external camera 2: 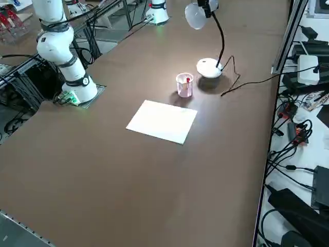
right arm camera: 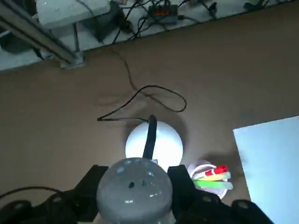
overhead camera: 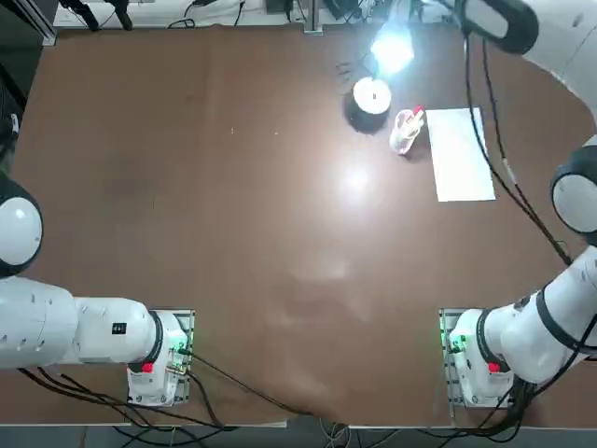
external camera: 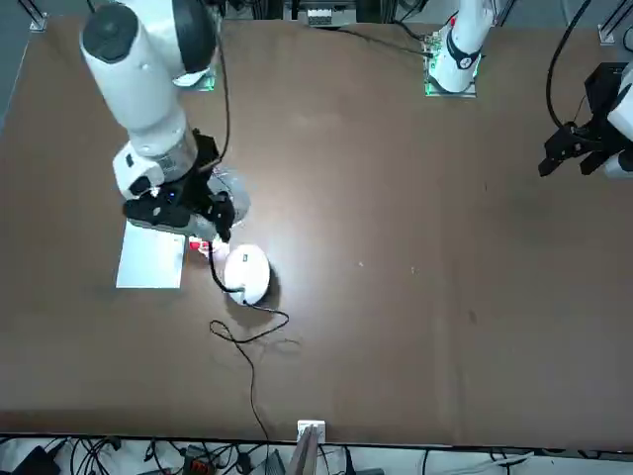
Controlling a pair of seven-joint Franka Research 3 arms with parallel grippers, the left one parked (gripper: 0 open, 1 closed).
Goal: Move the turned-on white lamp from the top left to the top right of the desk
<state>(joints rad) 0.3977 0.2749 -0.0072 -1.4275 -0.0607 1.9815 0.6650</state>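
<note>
The white lamp is held up near the far edge of the brown desk (overhead camera: 233, 233), a little right of the middle. Its disc base (overhead camera: 371, 95) (external camera: 245, 272) (external camera 2: 209, 67) is a little above the desk surface. The glowing head (overhead camera: 392, 49) (external camera 2: 195, 15) (right arm camera: 135, 196) sits between the two black fingers (right arm camera: 180, 186) of my right gripper (right arm camera: 135, 189) (external camera: 198, 213), which is shut on it from both sides. The thin black cord (right arm camera: 154, 91) (external camera: 247, 332) loops from the base toward the far edge.
A clear cup of red-tipped pens (overhead camera: 406, 129) (external camera 2: 184, 84) stands right beside the lamp base. A white paper sheet (overhead camera: 462, 154) (external camera 2: 162, 121) lies just right of the cup. My right arm (overhead camera: 504, 23) reaches over the far right corner.
</note>
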